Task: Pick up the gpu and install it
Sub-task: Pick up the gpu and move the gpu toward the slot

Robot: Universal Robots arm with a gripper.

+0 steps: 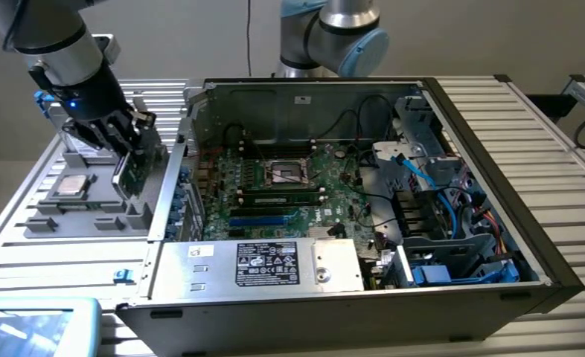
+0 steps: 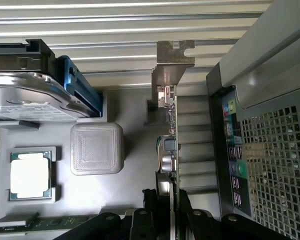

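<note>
The gripper (image 1: 123, 149) has its two fingers (image 2: 151, 207) squeezed in close, one on each flat side of the gpu (image 2: 169, 147). It looks to have hold of the card. The gpu hangs upright from the gripper above the grey tray (image 1: 84, 219). In the exterior view the tray sits at 9 o'clock from the computer case (image 1: 272, 108), just beside it.

I think this is the picking-up step. The card is grabbed and already out of its slot. Getting it out called for a straight pull along the slot, because the thin card could catch if it leaned.

On the same tray there is a chip (image 1: 71, 186) at 9 o'clock from the card, a hard drive (image 2: 25, 97) with blue rails, and a grey square block (image 2: 96, 148). The case's wall with little holes (image 2: 275, 165) is just beside the card, so there is little room on that side.

Inside the case the green motherboard (image 1: 272, 175) lies flat. Its blue slots (image 1: 263, 220) are at 6 o'clock from the middle socket. Loose wires (image 1: 426, 178) hang at 3 o'clock and could get in the way. A silver box (image 1: 272, 264) fills the 6 o'clock end. A second arm (image 1: 333, 33) stands at 12 o'clock, behind the case.
</note>
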